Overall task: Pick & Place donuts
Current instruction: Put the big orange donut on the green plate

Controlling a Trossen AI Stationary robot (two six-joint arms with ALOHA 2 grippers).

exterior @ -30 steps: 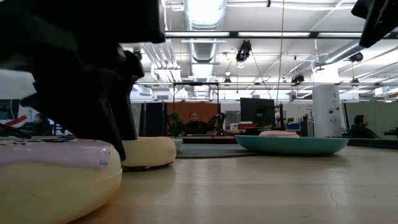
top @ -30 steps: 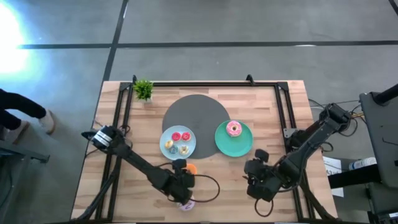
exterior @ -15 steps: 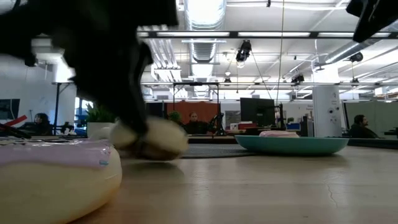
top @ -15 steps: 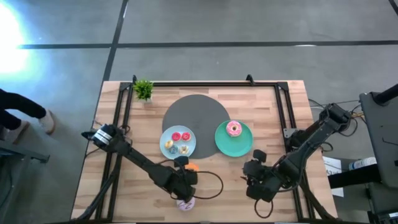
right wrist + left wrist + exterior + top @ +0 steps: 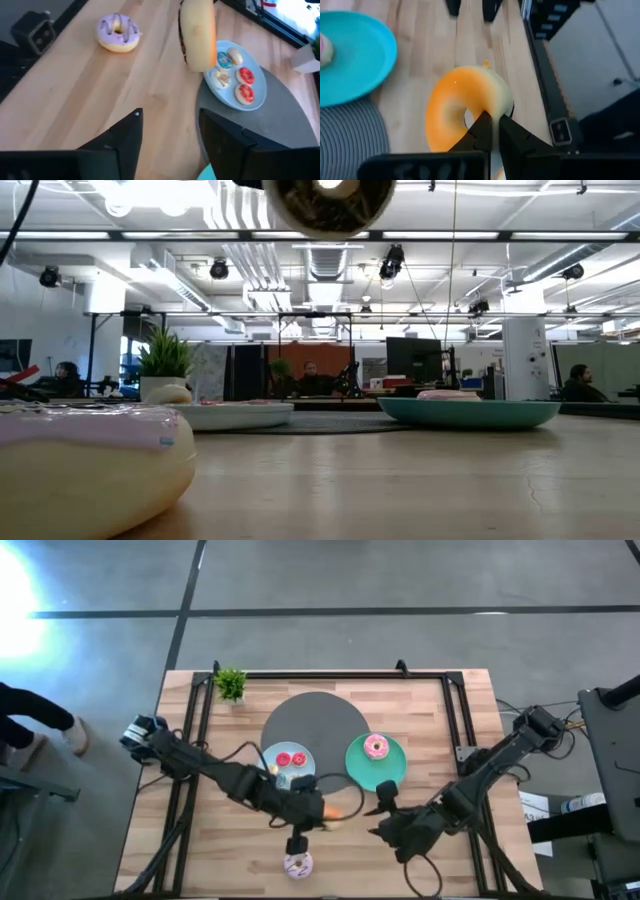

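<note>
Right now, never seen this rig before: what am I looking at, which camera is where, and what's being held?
Two robot arms work at a wooden table. One picture looks straight down, one sits at table height, and one rides on each wrist. The left end effector is shut on the orange donut, lifted off the wood. The right end effector is open and holds nothing, near the front of the table. On the table: a purple-iced donut, a light blue plate of tiny donuts, a green plate with a pink donut, a grey disc and a small plant.

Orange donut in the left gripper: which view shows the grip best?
The left wrist view: the orange donut is in the middle of the frame, shut fingers pinching its ring. The right wrist view shows it edge-on, the low view only its underside, and the high view shows it tiny.
</note>
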